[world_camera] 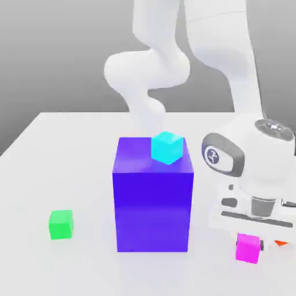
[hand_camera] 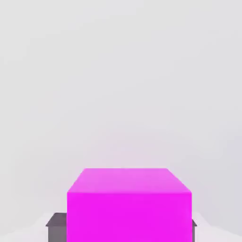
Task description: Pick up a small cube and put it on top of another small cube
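Magenta cube [world_camera: 248, 248] sits between the fingers of the gripper [world_camera: 250, 243], closed onto its sides.

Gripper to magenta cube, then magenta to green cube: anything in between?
Nothing visible between the gripper and the magenta cube; its fingers close on it from both sides. Toward the green cube, the tall blue block stands roughly across the direct path.
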Motion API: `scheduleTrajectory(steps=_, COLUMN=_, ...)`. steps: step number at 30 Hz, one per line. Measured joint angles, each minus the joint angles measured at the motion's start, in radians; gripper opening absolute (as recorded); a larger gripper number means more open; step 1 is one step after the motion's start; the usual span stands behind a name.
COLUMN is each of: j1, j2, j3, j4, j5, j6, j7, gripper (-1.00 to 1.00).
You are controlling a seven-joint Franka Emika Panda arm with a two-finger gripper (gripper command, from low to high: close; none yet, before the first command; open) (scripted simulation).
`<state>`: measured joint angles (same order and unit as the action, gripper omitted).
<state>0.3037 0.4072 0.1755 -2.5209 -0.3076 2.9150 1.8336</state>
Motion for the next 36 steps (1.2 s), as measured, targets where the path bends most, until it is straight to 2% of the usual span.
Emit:
scheduleTrajectory(steps=3, j1=-0.031, j2=-0.061, j3=0.04, j4=-0.015, j5=0.042, j6=-0.047, j7=-0.032, gripper=-1.0)
scheduleTrajectory(steps=6, j1=-0.066, j2=-0.165, j3=0.093, j4=-0.039, j5=0.124, j6=-0.125, j7=-0.094, gripper=-1.0)
scheduleTrajectory(steps=8, j1=-0.079, j2=-0.198, j3=0.121, j4=-0.01, j5=0.153, j6=-0.142, j7=-0.155, gripper=-1.0)
scheduleTrajectory(steps=14, j1=-0.285, j2=-0.316, j3=0.012, j4=-0.036, j5=0.219, j6=-0.167, j7=-0.384, gripper=-1.0)
scheduleTrajectory(steps=21, j1=-0.652, j2=-0.446, j3=-0.137, j4=-0.141, j5=0.274, j6=-0.208, j7=-0.594, gripper=-1.0)
scheduleTrajectory(steps=25, j1=-0.759, j2=-0.509, j3=-0.227, j4=-0.202, j5=0.305, j6=-0.229, j7=-0.702, gripper=-1.0)
scheduleTrajectory(steps=27, j1=-0.798, j2=-0.517, j3=-0.26, j4=-0.249, j5=0.293, j6=-0.232, j7=-0.686, gripper=-1.0)
scheduleTrajectory(steps=33, j1=-0.81, j2=-0.344, j3=-0.268, j4=-0.262, j5=0.335, j6=-0.068, j7=-0.71, gripper=-1.0)
scheduleTrajectory(steps=34, j1=-0.813, j2=-0.312, j3=-0.263, j4=-0.261, j5=0.344, j6=-0.037, j7=-0.716, gripper=1.0)
scheduleTrajectory(steps=36, j1=-0.813, j2=-0.312, j3=-0.263, j4=-0.261, j5=0.344, j6=-0.037, j7=-0.716, gripper=1.0)
